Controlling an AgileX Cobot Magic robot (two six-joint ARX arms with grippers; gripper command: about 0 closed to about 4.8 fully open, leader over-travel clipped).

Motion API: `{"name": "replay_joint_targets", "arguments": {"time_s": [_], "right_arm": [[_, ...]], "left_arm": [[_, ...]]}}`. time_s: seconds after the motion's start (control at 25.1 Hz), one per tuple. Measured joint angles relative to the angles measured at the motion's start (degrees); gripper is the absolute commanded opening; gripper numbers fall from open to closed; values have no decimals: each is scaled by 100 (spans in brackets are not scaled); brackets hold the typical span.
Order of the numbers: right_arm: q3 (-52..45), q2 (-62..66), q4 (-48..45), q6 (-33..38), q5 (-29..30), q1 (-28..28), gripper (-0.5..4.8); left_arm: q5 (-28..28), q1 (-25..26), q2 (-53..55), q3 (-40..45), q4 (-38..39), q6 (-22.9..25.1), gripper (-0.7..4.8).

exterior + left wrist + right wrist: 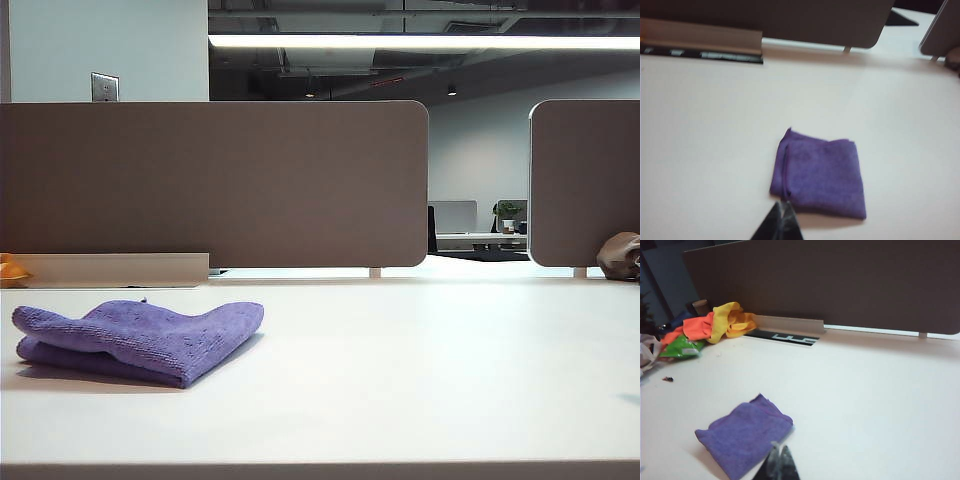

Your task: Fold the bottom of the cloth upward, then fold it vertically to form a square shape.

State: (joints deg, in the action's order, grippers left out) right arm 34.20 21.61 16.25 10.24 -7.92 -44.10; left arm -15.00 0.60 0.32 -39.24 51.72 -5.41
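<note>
The purple cloth (140, 338) lies folded into a small, roughly square pad on the left of the white table (420, 380). Seen from the left wrist, the cloth (820, 172) shows stacked layers along one side. My left gripper (781, 206) is shut and empty, raised high above the table. From the right wrist, the cloth (745, 434) sits flat, and my right gripper (778, 447) is shut and empty high above the table, apart from the cloth. Neither gripper appears in the exterior view.
Brown divider panels (210, 180) stand along the table's far edge. A pile of orange, yellow and green fabrics (710, 327) lies at the far left corner. A small brownish-grey lump (620, 255) rests at the far right.
</note>
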Motion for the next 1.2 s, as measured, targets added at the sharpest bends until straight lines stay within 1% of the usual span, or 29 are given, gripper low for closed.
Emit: {"name": "replay_joint_targets", "arguments": {"time_s": [0.16,0.28,0.32,0.4,0.44,0.52,0.76,0.96,1.08,1.2], "right_arm": [[-450,-4,-304,-9,2,0,-8],[-898,-2,-807,-15,2,0,-8],[-1202,-4,-1174,-17,2,0,-8],[-1569,-2,-1598,-17,2,0,-8],[-1825,-7,-1849,-20,2,2,-8],[-2109,-4,-1987,-20,2,37,-7],[-2481,-4,-1987,-22,-208,188,-7],[-2616,-7,-2037,-72,-284,358,-6],[-2769,-4,-2026,-402,-151,437,-6],[-2865,-2,-2026,-691,275,457,-6]], "left_arm": [[-232,0,-4,376,-592,-284,-6],[-302,0,-4,787,-955,-520,-5],[-302,0,-2,1025,-1104,-621,-6],[-302,0,7,1237,-1613,-717,-5],[-302,0,0,1353,-2046,-730,-5],[-302,0,-4,1611,-2570,-732,-5],[-302,0,-2,2328,-3126,-737,-5],[-295,0,-2,2673,-3578,-737,-5],[-295,0,-2,2879,-3742,-737,-5],[-293,0,-2,3016,-3764,-737,-5]]}}
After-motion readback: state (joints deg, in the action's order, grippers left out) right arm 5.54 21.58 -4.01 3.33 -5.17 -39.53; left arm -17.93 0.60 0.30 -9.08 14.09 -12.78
